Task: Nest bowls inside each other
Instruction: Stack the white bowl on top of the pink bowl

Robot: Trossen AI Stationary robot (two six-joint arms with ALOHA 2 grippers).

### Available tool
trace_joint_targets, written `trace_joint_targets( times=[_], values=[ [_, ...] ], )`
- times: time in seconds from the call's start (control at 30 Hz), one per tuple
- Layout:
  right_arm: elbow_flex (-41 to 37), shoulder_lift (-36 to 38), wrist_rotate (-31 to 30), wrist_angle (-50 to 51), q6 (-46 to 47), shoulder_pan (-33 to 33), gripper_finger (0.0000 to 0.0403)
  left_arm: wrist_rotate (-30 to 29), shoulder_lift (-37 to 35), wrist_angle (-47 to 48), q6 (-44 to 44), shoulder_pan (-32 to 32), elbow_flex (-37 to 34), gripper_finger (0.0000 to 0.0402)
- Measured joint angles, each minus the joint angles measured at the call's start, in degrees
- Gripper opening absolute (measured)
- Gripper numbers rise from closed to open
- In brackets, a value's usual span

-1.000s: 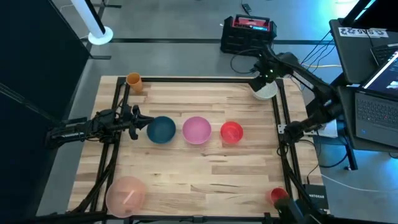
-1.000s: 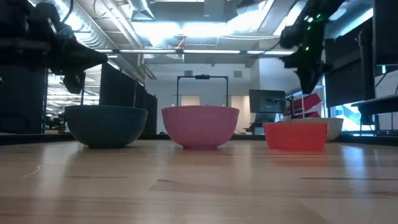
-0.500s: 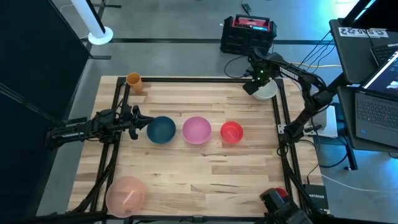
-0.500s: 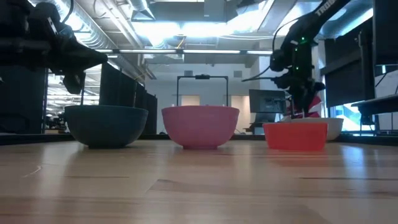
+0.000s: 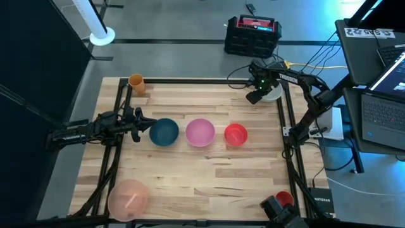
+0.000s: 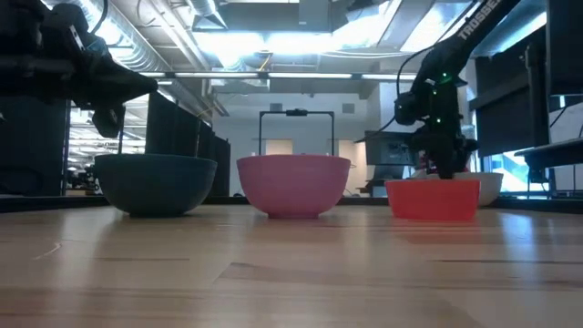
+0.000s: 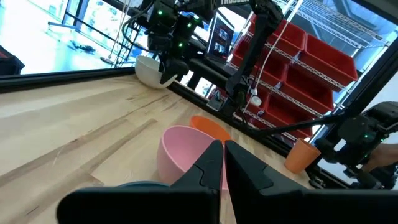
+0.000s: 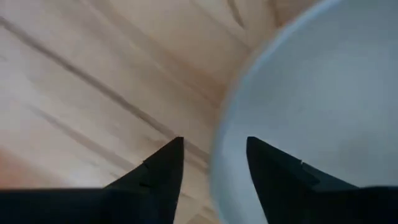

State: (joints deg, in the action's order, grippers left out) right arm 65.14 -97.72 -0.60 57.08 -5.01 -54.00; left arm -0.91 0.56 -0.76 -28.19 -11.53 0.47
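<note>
Three bowls stand in a row mid-table: dark blue point(image 5: 164, 132), opaque pink point(image 5: 200, 132) and red point(image 5: 235, 134). The white bowl point(image 5: 273, 92) sits at the far right corner, and the translucent pale-pink bowl point(image 5: 130, 195) at the near left. My right gripper point(image 5: 255, 95) points down, open, over the white bowl's left rim point(image 8: 219, 149). One finger is over the wood and one over the bowl's inside, and I see no touch. My left gripper point(image 5: 144, 124) waits level and shut, just left of the blue bowl.
A small orange cup point(image 5: 136, 81) stands at the far left corner and a small red cup point(image 5: 283, 198) at the near right. A dark frame rail point(image 5: 283, 120) runs along the table's right side beside the white bowl. Bare wood point(image 5: 209, 177) lies in front of the bowl row.
My right gripper has come down toward the white bowl and shifted a little toward the table's left and near side, ending over the bowl's left rim. The bowls have stayed where they were.
</note>
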Motion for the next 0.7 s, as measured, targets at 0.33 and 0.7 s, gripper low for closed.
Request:
trace_joint_targets(
  times=[0.33,0.7],
  values=[
    [1.09,-0.17,0.97,0.25,-0.19,6.25,0.0039,0.00,0.00,0.04,-0.29,0.00,0.01,0.0000],
    [12.85,-0.20,6.32,1.53,4.86,24.49,0.0000,0.02,0.02,0.09,-0.55,0.00,0.02,0.0000]
  ],
)
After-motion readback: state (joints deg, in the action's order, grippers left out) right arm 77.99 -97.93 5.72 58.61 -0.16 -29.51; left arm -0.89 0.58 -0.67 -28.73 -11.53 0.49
